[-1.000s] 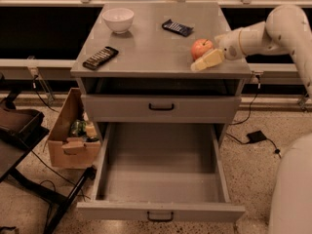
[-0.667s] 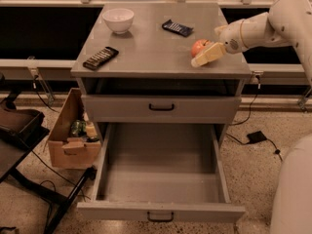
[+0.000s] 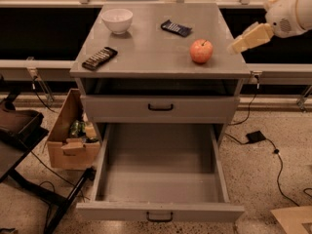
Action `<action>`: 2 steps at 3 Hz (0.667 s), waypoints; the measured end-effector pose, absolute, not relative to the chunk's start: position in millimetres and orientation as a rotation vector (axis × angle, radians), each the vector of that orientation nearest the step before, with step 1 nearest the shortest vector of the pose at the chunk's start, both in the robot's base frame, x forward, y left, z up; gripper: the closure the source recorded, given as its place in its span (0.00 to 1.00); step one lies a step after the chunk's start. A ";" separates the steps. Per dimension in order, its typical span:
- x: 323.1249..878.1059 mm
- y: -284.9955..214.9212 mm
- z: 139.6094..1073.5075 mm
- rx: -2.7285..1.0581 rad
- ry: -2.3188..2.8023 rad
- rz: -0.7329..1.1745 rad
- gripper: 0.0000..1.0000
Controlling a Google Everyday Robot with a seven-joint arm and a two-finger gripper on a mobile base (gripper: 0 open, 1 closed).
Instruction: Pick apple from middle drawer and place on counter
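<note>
The apple [image 3: 201,50], red-orange with a short stem, stands on the grey counter [image 3: 151,48] near its right front part. My gripper [image 3: 242,40] is to the right of the apple, past the counter's right edge, apart from it and holding nothing. The middle drawer [image 3: 160,172] is pulled out wide below, and its flat grey floor holds nothing. A black bar handle [image 3: 160,217] sits on its front.
A white bowl [image 3: 117,20] stands at the counter's back left. A dark flat packet [image 3: 176,28] lies at the back middle and a black remote [image 3: 100,58] at the left front. The closed upper drawer front [image 3: 160,107] is above the open one. A cardboard box [image 3: 73,133] stands on the floor at the left.
My gripper has drawn back to the right and up, off the counter. The apple stays where it was set.
</note>
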State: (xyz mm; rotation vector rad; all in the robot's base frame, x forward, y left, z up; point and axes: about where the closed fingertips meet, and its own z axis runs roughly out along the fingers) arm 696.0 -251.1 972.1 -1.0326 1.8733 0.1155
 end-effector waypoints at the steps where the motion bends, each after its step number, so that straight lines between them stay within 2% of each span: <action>1: 622.4 -314.1 1014.5 -0.893 1.993 -0.160 0.00; 2: 572.2 -332.7 1020.0 -0.921 2.054 -0.365 0.00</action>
